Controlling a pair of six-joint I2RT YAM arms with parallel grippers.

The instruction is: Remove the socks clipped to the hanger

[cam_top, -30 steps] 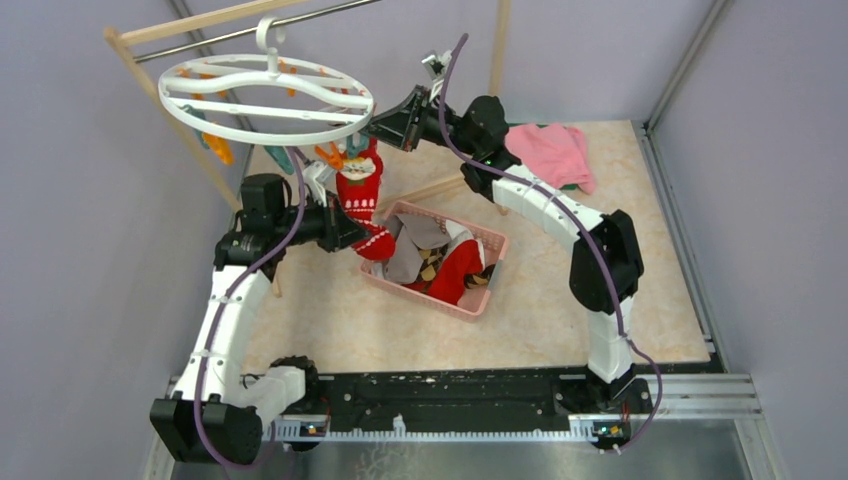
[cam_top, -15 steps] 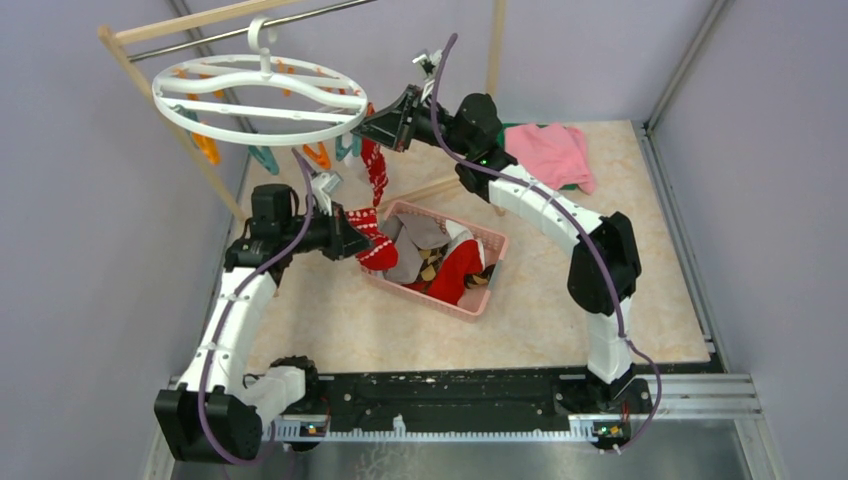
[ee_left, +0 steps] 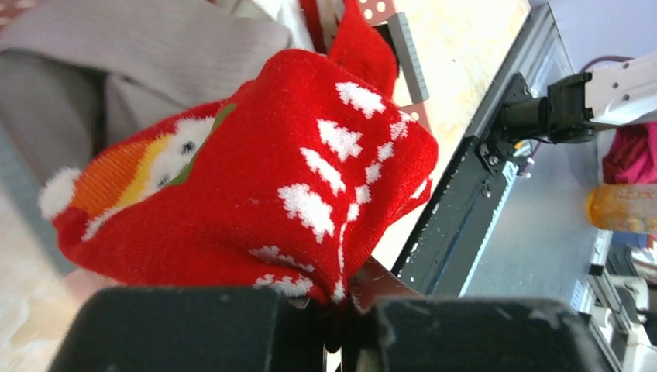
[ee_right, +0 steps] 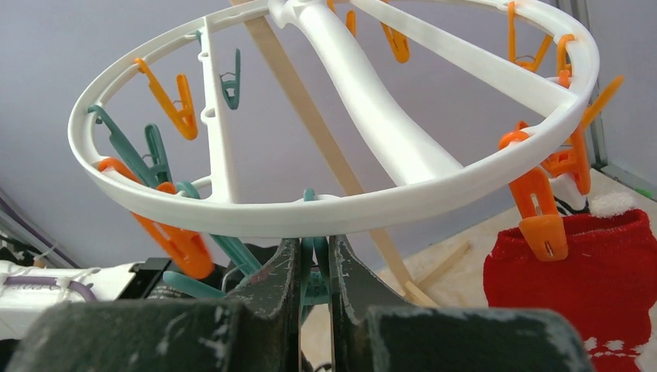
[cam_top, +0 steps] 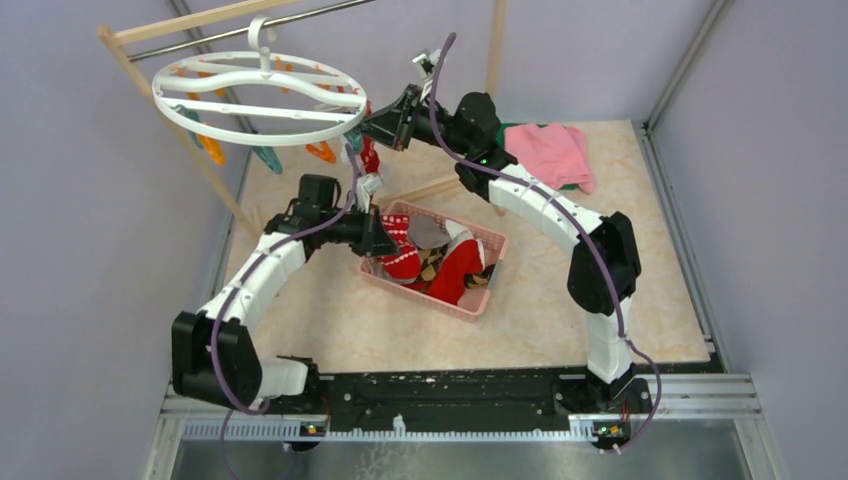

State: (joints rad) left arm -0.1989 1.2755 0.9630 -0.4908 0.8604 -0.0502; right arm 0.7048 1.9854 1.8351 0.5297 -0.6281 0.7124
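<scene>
1. The left end effector [ee_left: 333, 310] is clamped shut on a fold of the held red sock [ee_left: 256, 178], which sits at the left end of the pink basket [cam_top: 430, 298], just beside its rim. Let go here, the held red sock may drape over the rim and slip onto the tabletop [cam_top: 620, 300]. Carrying it further in, over the grey sock [cam_top: 430, 232], lowers that risk.
2. The right end effector [ee_right: 314, 267] is closed narrow on a teal clip [ee_right: 314, 283] under the rim of the hanger [ee_right: 349, 209]. I cannot tell whether this clip bites any fabric.
3. The hanger hangs by its hook alone from the wooden rack [ee_right: 306, 116]. A hard pull on the teal clip drags the whole ring, so it may swing, tilt or come off.
4. The hanging red sock [ee_right: 573, 294] is held by an orange clip [ee_right: 542, 225] near the right end effector. A swinging ring carries it out of reach, or shakes it loose to fall outside the pink basket.
5. Both arms work close together beneath the clips. The left arm's cable [cam_top: 350, 175] loops up near them and may snag as that arm moves.
</scene>
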